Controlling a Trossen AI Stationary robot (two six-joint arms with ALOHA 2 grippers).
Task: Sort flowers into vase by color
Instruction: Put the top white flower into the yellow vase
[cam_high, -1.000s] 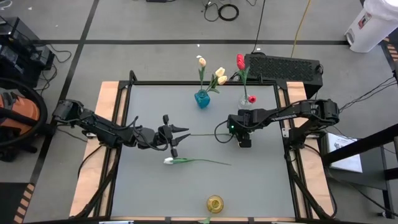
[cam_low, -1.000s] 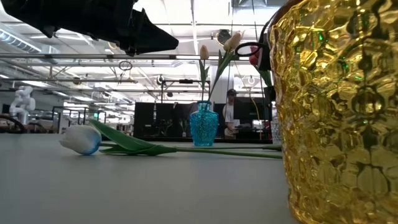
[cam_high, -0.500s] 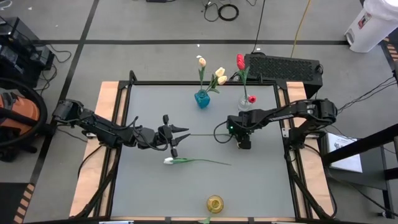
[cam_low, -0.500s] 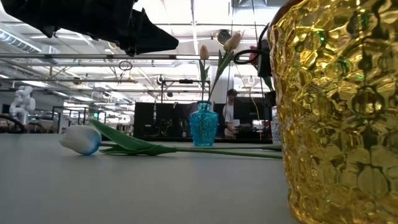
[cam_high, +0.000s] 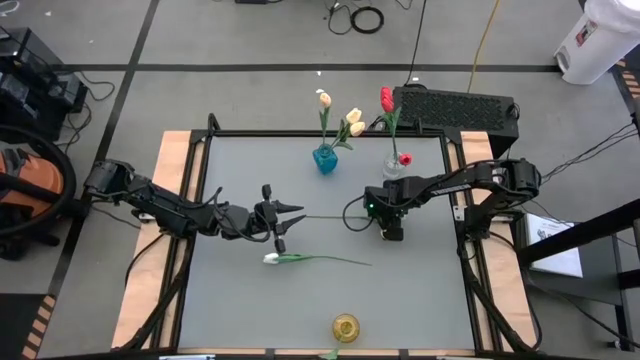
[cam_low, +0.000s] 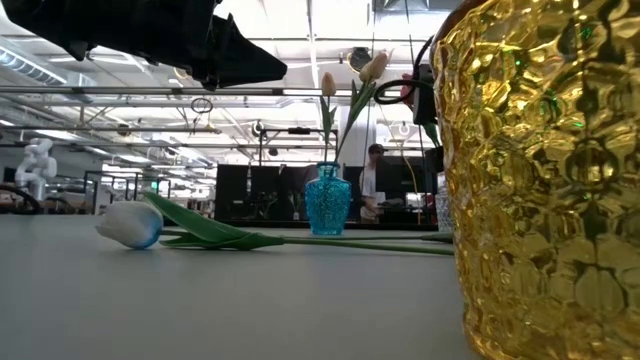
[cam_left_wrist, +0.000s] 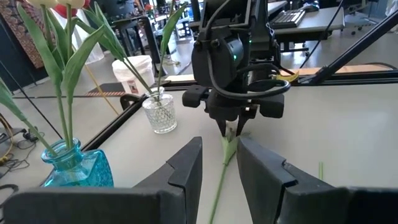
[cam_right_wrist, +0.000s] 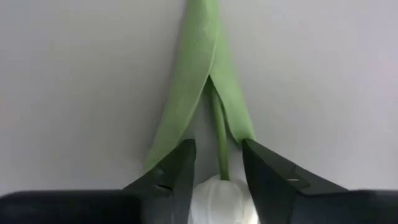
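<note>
A grey table with light wooden sides stands on a grey floor with black lines. Behind the table lies a black box with small holes on top. A white jug stands in the far corner. An orange and black vacuum cleaner sits at one side, near a black case. A coiled black cable lies on the floor. Far across the room a person is standing.

No text, label, brand, number or sign can be read in any of the views.
</note>
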